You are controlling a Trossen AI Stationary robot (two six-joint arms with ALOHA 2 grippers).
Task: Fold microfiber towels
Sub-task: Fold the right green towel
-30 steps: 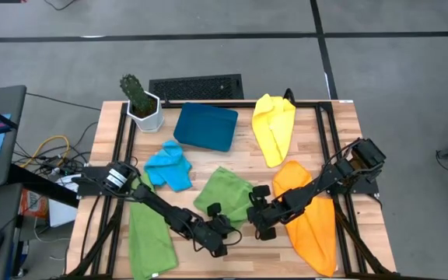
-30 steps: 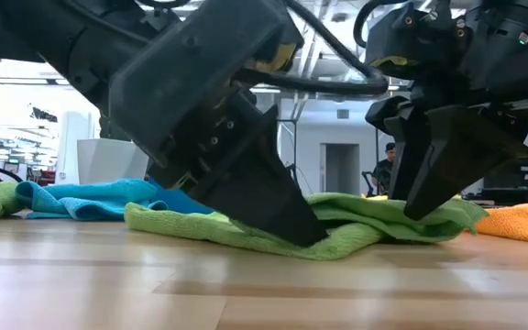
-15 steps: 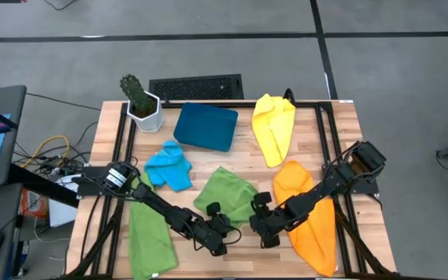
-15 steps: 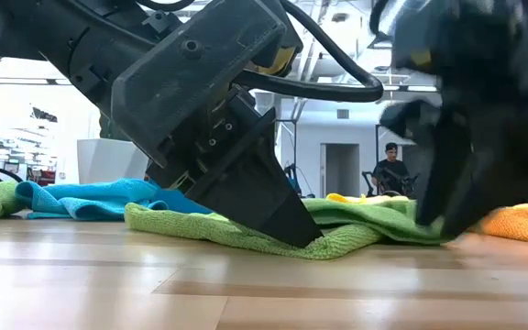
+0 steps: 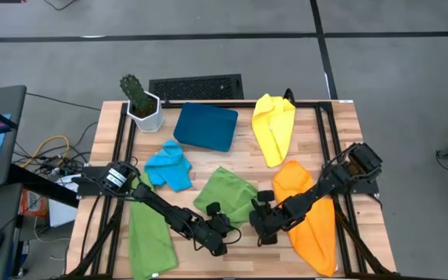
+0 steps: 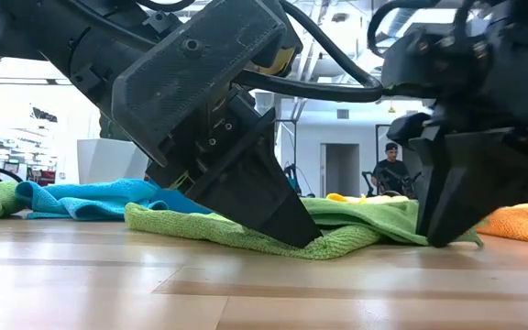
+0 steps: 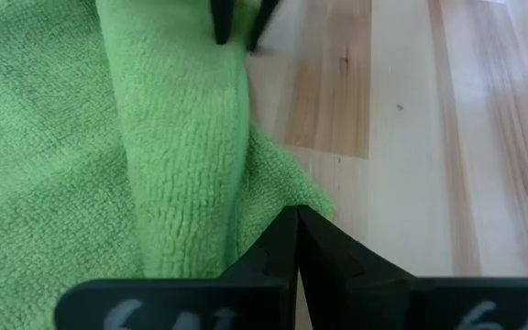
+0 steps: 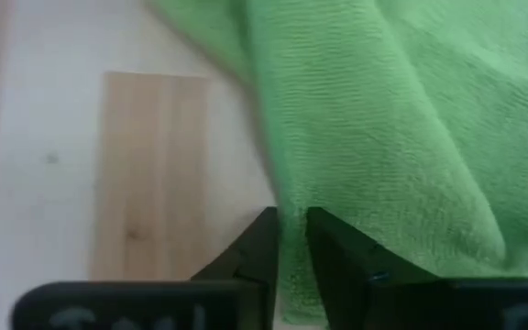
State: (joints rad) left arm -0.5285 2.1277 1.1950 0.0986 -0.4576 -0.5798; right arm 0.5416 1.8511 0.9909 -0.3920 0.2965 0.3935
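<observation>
Right fingers (image 8: pixel 285 240) have narrowed onto the nubby green towel (image 8: pixel 392 128); left fingers (image 7: pixel 296 240) pinch its edge.

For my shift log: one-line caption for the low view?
Left gripper shut on the green towel edge; right gripper closing on its other edge.

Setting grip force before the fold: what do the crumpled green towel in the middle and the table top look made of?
Crumpled green towel: soft microfiber-like cloth, matte, fine looped nap showing close up. Table top: light wooden planks, smooth, visible grain and seams; probably sealed, since it shines faintly.
</observation>
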